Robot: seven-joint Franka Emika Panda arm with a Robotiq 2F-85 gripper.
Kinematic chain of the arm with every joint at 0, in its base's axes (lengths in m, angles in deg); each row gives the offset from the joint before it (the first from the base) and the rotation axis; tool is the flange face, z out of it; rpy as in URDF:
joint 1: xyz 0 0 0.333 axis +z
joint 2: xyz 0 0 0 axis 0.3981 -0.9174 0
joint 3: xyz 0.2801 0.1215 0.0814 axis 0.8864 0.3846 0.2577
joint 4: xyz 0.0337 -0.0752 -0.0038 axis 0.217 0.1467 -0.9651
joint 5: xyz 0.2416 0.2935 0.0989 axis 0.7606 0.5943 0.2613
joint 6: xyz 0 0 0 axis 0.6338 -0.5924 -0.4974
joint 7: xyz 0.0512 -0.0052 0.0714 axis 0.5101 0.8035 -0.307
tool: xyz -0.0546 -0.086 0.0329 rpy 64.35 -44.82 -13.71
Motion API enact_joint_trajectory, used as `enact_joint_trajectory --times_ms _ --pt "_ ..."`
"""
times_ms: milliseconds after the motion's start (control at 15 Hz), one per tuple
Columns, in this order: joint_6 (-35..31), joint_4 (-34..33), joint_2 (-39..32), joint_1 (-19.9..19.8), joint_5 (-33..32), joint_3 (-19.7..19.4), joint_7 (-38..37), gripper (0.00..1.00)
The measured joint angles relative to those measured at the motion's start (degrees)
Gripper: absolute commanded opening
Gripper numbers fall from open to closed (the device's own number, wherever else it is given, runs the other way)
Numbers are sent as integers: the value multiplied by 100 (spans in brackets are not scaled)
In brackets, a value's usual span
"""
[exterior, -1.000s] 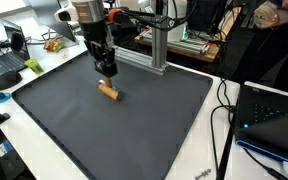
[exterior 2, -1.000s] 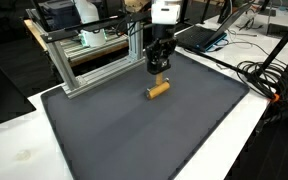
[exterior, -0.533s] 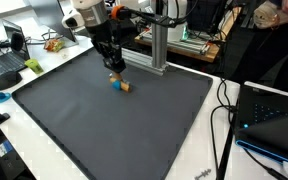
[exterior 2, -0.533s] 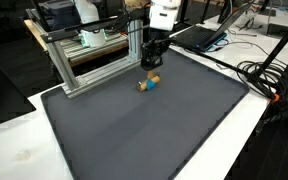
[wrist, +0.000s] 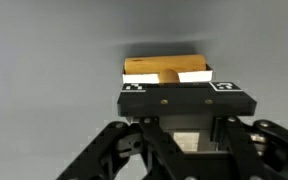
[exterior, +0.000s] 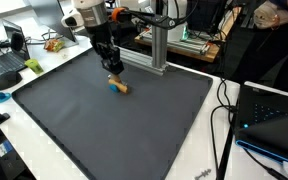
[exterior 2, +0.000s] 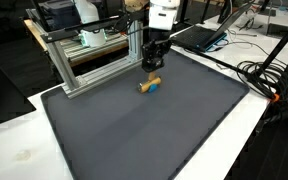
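Observation:
A short wooden roller (exterior: 117,86) with a blue lump on its side sits low over the dark grey mat (exterior: 104,135) near its far edge. It also shows in an exterior view as the roller (exterior 2: 147,86) on the mat (exterior 2: 154,135). My gripper (exterior: 113,72) comes straight down onto it and is shut on it; the gripper (exterior 2: 151,69) hides the roller's top. In the wrist view the roller (wrist: 162,68) lies crosswise just past the gripper (wrist: 179,84), against the plain mat. I cannot tell whether the roller touches the mat.
An aluminium frame (exterior: 156,45) stands at the mat's far edge, close behind the arm, also seen as the frame (exterior 2: 84,65). A laptop (exterior: 269,115) and cables (exterior 2: 269,85) lie beside the mat. A person (exterior: 269,35) stands at the back.
The roller has turned on its holder and shifted a little toward the frame with the gripper; the blue lump on its side now shows. The jaws stayed shut.

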Motion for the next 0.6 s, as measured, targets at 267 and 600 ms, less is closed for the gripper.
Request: enact_joint_trajectory --times_ms 267,600 --pt "-183 31 16 23 -31 -25 -123 22" --pt "-422 96 84 41 -58 -51 -230 22"
